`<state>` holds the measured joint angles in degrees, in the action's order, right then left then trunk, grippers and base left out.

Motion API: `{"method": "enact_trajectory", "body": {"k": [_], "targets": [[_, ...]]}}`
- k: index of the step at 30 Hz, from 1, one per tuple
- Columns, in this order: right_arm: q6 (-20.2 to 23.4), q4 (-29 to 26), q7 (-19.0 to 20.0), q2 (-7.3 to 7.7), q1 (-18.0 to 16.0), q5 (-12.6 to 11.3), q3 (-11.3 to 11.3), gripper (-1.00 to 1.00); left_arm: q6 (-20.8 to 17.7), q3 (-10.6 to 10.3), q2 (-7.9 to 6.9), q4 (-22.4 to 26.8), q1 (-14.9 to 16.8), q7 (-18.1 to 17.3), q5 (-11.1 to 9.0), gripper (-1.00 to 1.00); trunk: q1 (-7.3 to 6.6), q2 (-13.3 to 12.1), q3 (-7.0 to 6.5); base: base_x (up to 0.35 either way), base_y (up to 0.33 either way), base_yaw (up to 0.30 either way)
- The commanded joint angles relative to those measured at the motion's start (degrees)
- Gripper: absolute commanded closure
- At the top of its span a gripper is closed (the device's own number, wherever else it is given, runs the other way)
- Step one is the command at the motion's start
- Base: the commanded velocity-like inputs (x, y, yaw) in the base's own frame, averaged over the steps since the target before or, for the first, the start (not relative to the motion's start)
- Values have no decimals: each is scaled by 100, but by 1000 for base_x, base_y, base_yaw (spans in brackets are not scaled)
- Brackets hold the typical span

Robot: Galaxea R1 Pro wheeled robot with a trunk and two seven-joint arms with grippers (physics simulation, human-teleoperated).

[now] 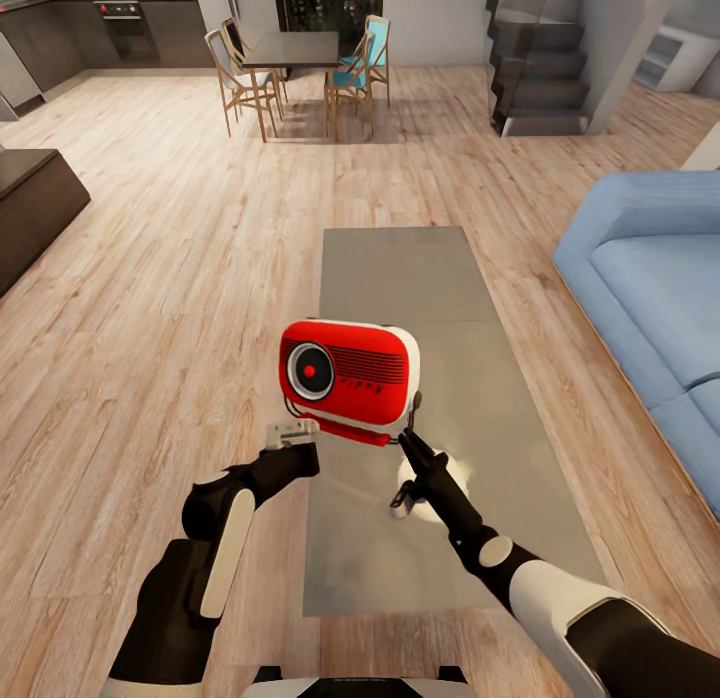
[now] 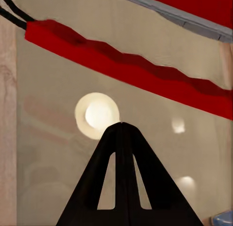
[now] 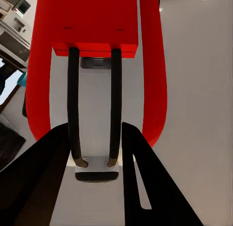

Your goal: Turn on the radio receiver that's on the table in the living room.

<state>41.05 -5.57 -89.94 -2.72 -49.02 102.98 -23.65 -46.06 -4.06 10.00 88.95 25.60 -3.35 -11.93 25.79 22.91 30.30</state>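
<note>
The radio (image 1: pixel 348 378) is up off the desk (image 1: pixel 420 278), tilted, with its dial and grille facing the head camera and its red handle (image 2: pixel 131 65) slung underneath. The right tool (image 1: pixel 408 440) is at the radio's lower right edge; in its wrist view its fingers (image 3: pixel 141 158) are apart around the radio's black handle wires (image 3: pixel 73 109). The left tool (image 2: pixel 121 125) is closed on nothing, just below the handle. A sofa (image 1: pixel 650 278) stands to the right.
</note>
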Motion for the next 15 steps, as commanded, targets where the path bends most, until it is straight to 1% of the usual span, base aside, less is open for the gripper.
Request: {"method": "enact_trajectory", "body": {"k": [1, 6, 12, 15], "targets": [[-9, -2, -6, 27, -2, 12, 41, 100, 0, 1, 0, 0, 2, -4, -4, 100, 0, 1, -1, 0, 0, 0], [-9, 10, -6, 95, -2, 14, 43, 100, 0, 11, 0, 0, 13, -9, -10, 100, 0, 1, -1, 0, 0, 0], [-1, 12, -6, 126, -2, 12, 40, 100, 0, 50, 0, 0, 50, -22, -14, 100, 0, 1, -1, 0, 0, 0], [1, 27, -6, 135, -2, 12, 44, 100, 0, 55, 0, 0, 75, -131, -20, 100, 0, 1, -1, 0, 0, 0]]}}
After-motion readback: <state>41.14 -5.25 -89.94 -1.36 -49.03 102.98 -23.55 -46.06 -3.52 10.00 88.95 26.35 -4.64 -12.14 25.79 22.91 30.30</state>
